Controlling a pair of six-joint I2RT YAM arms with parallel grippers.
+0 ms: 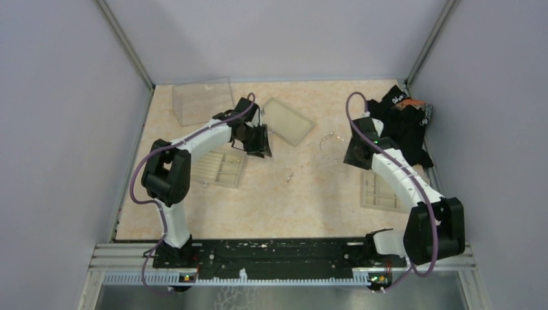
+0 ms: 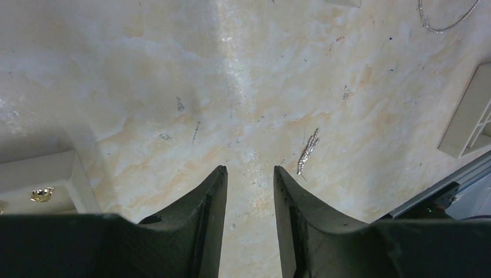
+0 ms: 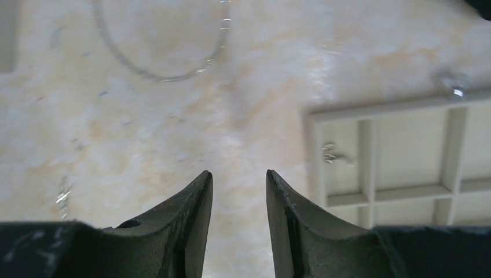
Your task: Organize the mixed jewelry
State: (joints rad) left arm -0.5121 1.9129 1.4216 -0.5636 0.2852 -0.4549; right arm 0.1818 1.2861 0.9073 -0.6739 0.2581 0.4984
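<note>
Jewelry lies loose on the table point(image 1: 278, 213), a wire loop point(image 1: 330, 141) near the right gripper point(image 3: 238, 174), a slim silvery piece point(image 2: 308, 152) just beside the left gripper point(image 2: 249, 171), both with jaws apart and empty, and I think such flat pieces may slide away from closing fingers.

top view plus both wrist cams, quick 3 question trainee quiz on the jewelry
1. True or false: the left pincer is shut on the silvery loop.
2. The slim silvery piece near the left pincer lies: A on the bare table, B in a clear box, C on black cloth.
3. In the right wrist view, what holds the small silvery piece?
Key: 1 false; 2 A; 3 a compartment of the beige tray.
</note>
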